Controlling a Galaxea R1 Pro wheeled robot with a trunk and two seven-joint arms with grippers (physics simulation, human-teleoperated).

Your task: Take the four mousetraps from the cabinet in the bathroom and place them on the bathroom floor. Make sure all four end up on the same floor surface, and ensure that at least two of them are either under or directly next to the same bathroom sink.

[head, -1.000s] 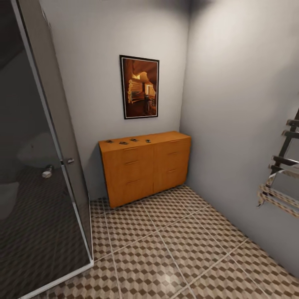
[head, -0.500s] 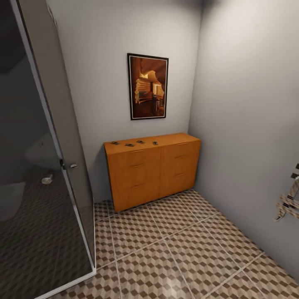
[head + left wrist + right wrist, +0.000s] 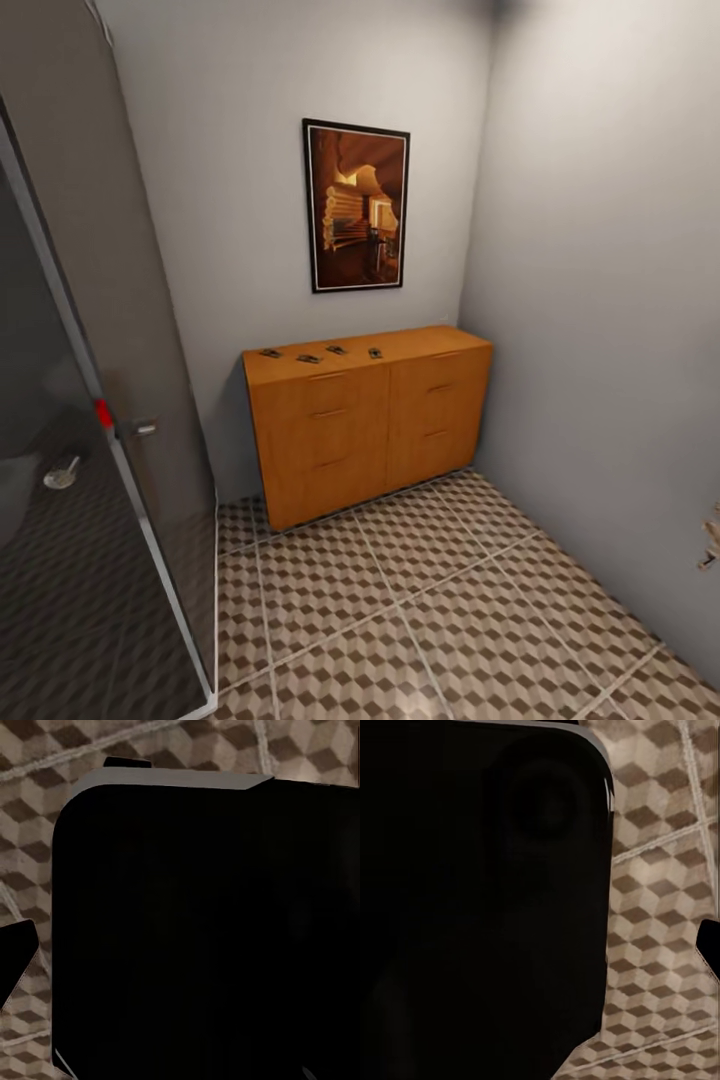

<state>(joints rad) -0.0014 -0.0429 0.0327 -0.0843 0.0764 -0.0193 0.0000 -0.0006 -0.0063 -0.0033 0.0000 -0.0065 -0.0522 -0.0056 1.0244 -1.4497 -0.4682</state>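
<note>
Several tiny flat brownish slabs with dark parts, mousetraps (image 3: pixel 309 358) by their look, lie in a row on top of an orange-brown wooden cabinet (image 3: pixel 365 425) against the far wall; one lies at the left end (image 3: pixel 270 353), another further right (image 3: pixel 375 352). The cube-patterned bathroom floor (image 3: pixel 400 600) stretches from me to that cabinet. The white cabinet and the sink are out of view. In the left wrist view a black robot body covers the floor tiles (image 3: pixel 30 832); the right wrist view has the same over its tiles (image 3: pixel 660 907). A dark wedge at each wrist view's edge is too cut off to read.
A tinted glass shower enclosure (image 3: pixel 110 420) with a metal frame stands along the left. A framed picture (image 3: pixel 357 207) hangs above the wooden cabinet. Grey walls close the corner at the right. A scrap of a towel rail (image 3: pixel 712 545) shows at the right edge.
The head camera has moved: the towel rail has slid almost off the right edge, and the shower glass still fills about as much of the left. Nothing on the cabinet has moved.
</note>
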